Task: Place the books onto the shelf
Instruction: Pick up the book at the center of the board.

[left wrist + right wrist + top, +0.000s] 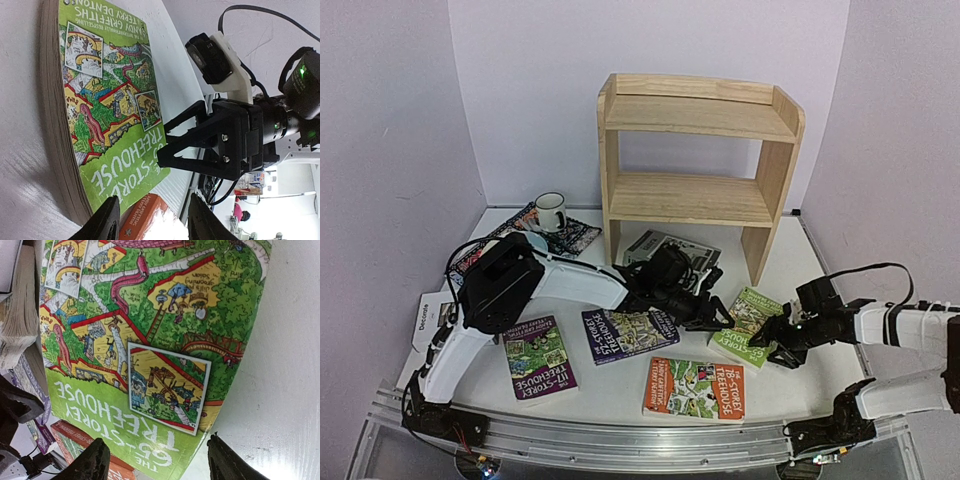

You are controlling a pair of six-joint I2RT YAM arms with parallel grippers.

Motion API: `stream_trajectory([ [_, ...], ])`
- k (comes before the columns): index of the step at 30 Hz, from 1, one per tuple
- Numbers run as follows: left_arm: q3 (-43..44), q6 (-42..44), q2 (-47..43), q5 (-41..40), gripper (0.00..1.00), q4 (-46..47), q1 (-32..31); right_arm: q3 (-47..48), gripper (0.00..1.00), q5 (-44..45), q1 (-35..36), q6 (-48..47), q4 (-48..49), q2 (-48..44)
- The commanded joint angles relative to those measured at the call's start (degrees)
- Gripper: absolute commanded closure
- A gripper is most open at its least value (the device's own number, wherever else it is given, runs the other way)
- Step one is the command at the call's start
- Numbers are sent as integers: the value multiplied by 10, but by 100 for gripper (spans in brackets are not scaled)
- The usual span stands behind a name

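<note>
Well, nothing shelved: shelf (695, 200) holds no book, all lie on worktop (610, 398). Count: four Treehouse paperbacks (625, 333) visible, one grey book (665, 245), one Decorate book (428, 318), one mug (550, 210). Left pincer (150, 215) and right pincer (157, 460) both apart, flanking green book (750, 325), gripping nothing.

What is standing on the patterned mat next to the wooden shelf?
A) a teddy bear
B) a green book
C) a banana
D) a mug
D: a white mug stands on the mat, just left of the shelf.
</note>
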Motion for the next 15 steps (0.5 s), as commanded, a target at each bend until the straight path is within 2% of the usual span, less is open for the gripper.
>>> stream_trajectory([
  [1, -1, 5, -1, -24, 47, 4, -1, 7, 33, -5, 3, -4, -18, 4],
  [5, -16, 26, -13, -77, 36, -15, -1, 7, 32, -4, 3, -6, -19, 5],
  [9, -10, 33, 1, -77, 34, -27, -1, 5, 32, -1, 3, -7, -18, 6],
  [12, -5, 29, 10, -61, 39, -28, -2, 3, 32, -1, 3, -7, -18, 7],
  [15, 2, 29, 15, -46, 50, -28, -5, 4, 32, -1, 3, -7, -17, 7],
])
